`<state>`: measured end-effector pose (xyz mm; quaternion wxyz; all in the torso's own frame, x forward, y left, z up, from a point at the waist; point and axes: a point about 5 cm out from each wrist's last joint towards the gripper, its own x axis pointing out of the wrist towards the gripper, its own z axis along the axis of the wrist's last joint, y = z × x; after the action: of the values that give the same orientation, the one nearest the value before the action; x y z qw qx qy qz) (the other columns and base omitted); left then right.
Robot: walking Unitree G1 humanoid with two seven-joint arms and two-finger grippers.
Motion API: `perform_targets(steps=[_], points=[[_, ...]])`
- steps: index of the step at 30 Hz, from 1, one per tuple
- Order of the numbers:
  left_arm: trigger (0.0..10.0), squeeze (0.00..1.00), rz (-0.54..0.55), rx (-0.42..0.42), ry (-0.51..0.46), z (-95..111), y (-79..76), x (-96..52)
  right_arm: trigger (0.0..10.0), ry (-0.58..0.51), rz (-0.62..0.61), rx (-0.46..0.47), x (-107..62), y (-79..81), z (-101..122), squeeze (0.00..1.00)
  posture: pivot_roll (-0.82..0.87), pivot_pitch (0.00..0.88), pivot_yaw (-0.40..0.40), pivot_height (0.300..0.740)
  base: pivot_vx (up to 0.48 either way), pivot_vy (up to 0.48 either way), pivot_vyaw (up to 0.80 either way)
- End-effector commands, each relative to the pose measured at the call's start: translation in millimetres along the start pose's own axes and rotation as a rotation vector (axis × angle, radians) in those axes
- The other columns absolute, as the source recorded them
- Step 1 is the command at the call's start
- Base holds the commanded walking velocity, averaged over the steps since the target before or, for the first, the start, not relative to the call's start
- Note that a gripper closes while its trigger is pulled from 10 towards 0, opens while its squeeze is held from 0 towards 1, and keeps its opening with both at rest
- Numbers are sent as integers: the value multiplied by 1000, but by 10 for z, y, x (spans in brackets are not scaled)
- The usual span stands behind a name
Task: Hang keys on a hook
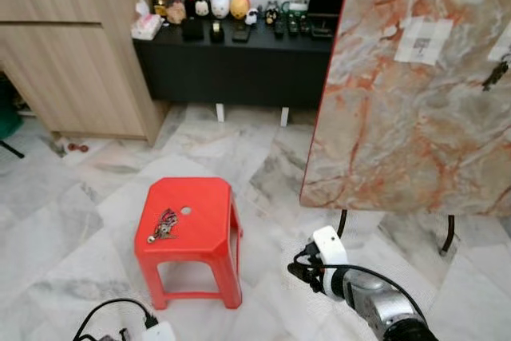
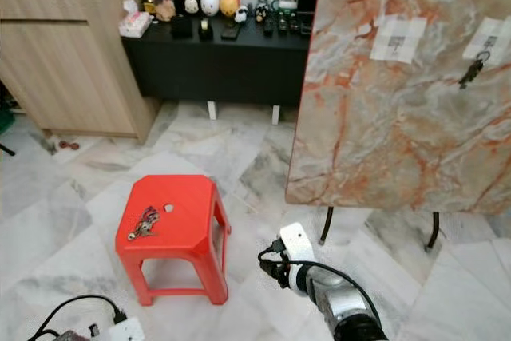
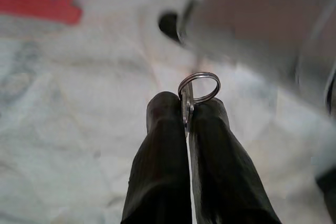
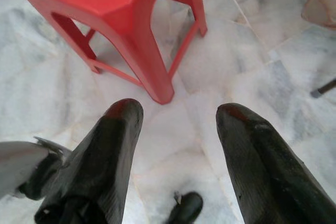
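Observation:
A bunch of keys (image 1: 164,225) lies on top of a red plastic stool (image 1: 204,205) on the marble floor. In the left wrist view my left gripper (image 3: 187,109) is shut on a silver key ring (image 3: 199,86), which sticks out past the fingertips, low over the floor. My right gripper (image 4: 181,113) is open with nothing between its fingers, low beside the stool's leg (image 4: 149,72). To the right stands a marble-patterned board (image 1: 399,117) with white hook patches (image 1: 423,40). Another set of keys (image 2: 473,69) hangs near its right edge.
The board rests on thin black legs (image 1: 449,233). A black low cabinet (image 1: 231,61) with figurines runs along the back wall, and a wooden cupboard (image 1: 76,61) stands at back left. My right arm (image 1: 359,285) and cables (image 1: 112,313) sit at the bottom.

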<state>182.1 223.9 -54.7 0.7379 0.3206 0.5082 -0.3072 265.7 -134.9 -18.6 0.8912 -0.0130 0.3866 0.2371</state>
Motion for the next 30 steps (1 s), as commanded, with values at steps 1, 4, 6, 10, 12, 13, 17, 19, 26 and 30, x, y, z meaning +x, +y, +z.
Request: perform_targets(steps=[1, 4, 6, 10, 12, 13, 17, 19, 26, 30], points=[[10000, 0, 93, -34, -125, 212, 167, -48, 10000, -24, -47, -16, -6, -70, 45, 0, 77, 61, -51, 740, 0, 0, 0], [10000, 0, 164, -104, -303, 526, 400, -189, 10000, -81, -61, -11, -9, -117, 194, 0, 79, 55, -50, 740, 0, 0, 0], [10000, 0, 160, -86, -333, 591, 428, -220, 10000, -96, -56, -15, -9, -118, 241, 0, 77, 54, -49, 740, 0, 0, 0], [10000, 0, 153, -30, -408, 806, 528, -351, 10000, -158, -26, -49, -23, -111, 451, 0, 77, 48, -49, 740, 0, 0, 0], [10000, 0, 137, 9, -431, 895, 564, -427, 10000, -194, -2, -61, -44, -98, 568, 0, 75, 43, -47, 740, 0, 0, 0], [10000, 0, 131, 22, -437, 920, 571, -450, 10000, -205, 8, -68, -53, -92, 605, 0, 75, 43, -47, 740, 0, 0, 0], [10000, 0, 132, 74, -473, 1028, 602, -543, 10000, -253, 51, -99, -99, -67, 771, 0, 72, 33, -46, 740, 0, 0, 0], [10000, 0, 141, 108, -482, 1089, 617, -604, 10000, -284, 106, -114, -145, -24, 874, 0, 69, 25, -46, 740, 0, 0, 0], [10000, 0, 194, 170, -453, 1205, 667, -719, 10000, -352, 351, -101, -331, 246, 1072, 0, 58, 11, -52, 740, 0, 0, 0], [10000, 0, 216, 178, -491, 1350, 684, -813, 10000, -355, 451, -76, -405, 349, 1071, 0, 58, 3, -57, 740, 0, 0, 0]])
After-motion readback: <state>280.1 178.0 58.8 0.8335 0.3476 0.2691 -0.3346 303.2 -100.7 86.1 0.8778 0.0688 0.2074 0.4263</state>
